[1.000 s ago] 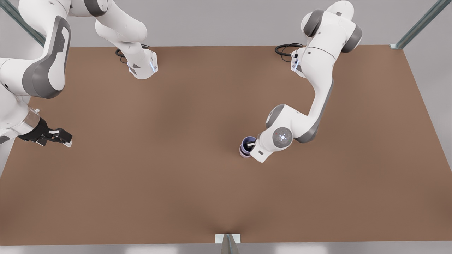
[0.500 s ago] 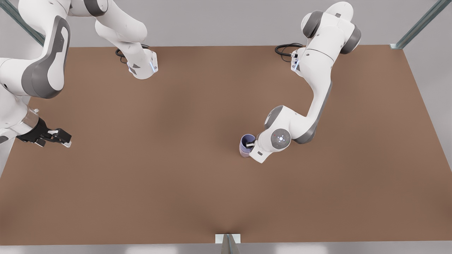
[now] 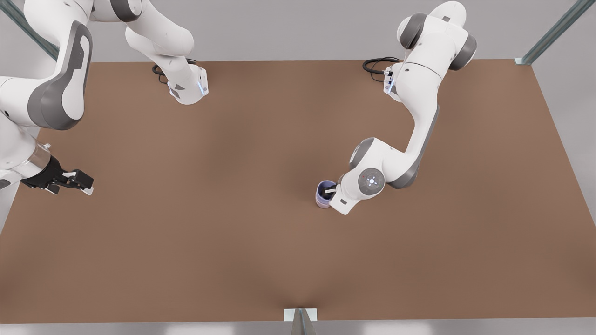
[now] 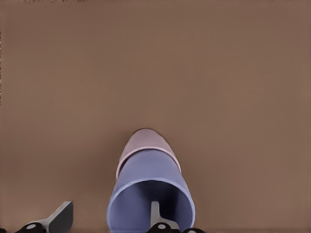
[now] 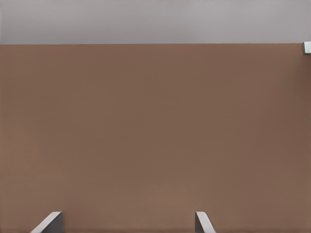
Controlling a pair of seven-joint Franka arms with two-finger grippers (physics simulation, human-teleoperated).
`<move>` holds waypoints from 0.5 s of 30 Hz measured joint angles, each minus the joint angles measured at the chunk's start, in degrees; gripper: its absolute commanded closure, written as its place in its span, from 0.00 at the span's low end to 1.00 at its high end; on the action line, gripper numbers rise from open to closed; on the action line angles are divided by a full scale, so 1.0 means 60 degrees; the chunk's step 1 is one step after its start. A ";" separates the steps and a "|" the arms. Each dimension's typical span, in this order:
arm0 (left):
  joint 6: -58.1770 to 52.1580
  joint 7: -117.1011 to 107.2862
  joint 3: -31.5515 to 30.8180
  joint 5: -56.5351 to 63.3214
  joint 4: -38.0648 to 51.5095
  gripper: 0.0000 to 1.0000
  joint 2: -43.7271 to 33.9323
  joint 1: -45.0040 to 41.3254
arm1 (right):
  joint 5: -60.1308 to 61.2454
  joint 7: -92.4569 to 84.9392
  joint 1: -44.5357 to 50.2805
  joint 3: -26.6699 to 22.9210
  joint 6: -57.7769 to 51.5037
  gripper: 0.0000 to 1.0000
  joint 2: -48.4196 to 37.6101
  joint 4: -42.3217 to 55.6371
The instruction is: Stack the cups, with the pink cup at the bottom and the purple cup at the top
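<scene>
Almost finished, by the look of it. Purple cup (image 3: 324, 189) already nested inside the pink cup (image 3: 320, 202), both upright on the brown counter (image 3: 233, 209), a little toward the front view's right of centre. In the left wrist view, purple cup (image 4: 148, 189) seated with only the pink cup's (image 4: 146, 141) lower body showing beneath it, so pink at the bottom and purple on top as asked.

Left claw (image 3: 331, 190) right at the stack, reaching in from the arm on the front view's right. One finger (image 4: 154, 213) down inside the purple cup's mouth, the other finger (image 4: 58, 217) well outside the wall with bare counter between it and the cup. Released, then: spread wide, gripping nothing, the inner finger perhaps just touching the inside wall, hard to say.

Right claw (image 3: 77, 179) off at the counter's edge on the front view's left, well apart from the cups, waiting. Fingers (image 5: 48, 222) parted in the right wrist view, plain counter between them, nothing held.

Left to do, judging from this: lift the left claw straight up and clear without catching the rim and tipping or dragging the stack. Seating looks level, though the far side of the stack is hidden by the wrist.
</scene>
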 measured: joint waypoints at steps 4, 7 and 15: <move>-0.0008 -0.0025 -0.0001 -0.0001 0.0002 0.17 -0.0038 -0.0003 | 0.0000 -0.0010 0.0000 -0.0005 0.0005 0.00 0.0000 0.0003; -0.0061 -0.0041 0.0002 -0.0002 0.0025 0.14 -0.0113 0.0005 | 0.0000 -0.0016 -0.0001 -0.0003 0.0010 0.00 -0.0002 0.0004; -0.2129 0.0912 0.2322 0.0511 0.0810 0.00 -0.2176 0.0055 | 0.0000 -0.0029 -0.0001 -0.0005 0.0033 0.00 0.0001 0.0000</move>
